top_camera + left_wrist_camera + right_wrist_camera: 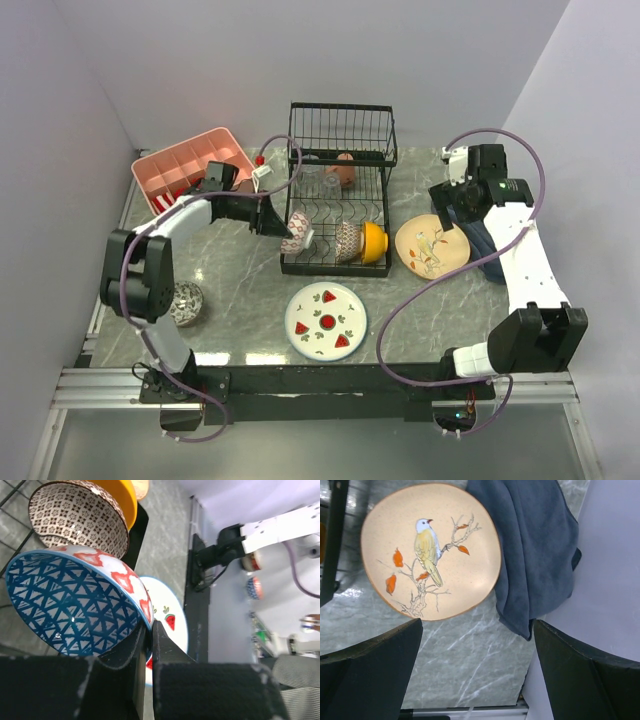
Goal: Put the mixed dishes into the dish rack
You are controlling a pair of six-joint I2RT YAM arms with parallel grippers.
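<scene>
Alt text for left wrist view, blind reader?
The left gripper pinches the rim of a blue patterned bowl tilted on edge. Behind it, a brown patterned bowl and an orange bowl stand in the dish rack; a watermelon-slice plate lies beyond.

Grey marble-veined table (240,300) (white streaks) between plain pale lilac walls (200,60), evenly lit.

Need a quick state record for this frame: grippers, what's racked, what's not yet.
left gripper: shut on blue bowl rim, over rack front-left
right gripper: open, above bird plate
in rack: brown bowl, orange bowl, cup
on table: watermelon plate, bird plate, grey bowl
cloth: at bird plate's edge
</scene>
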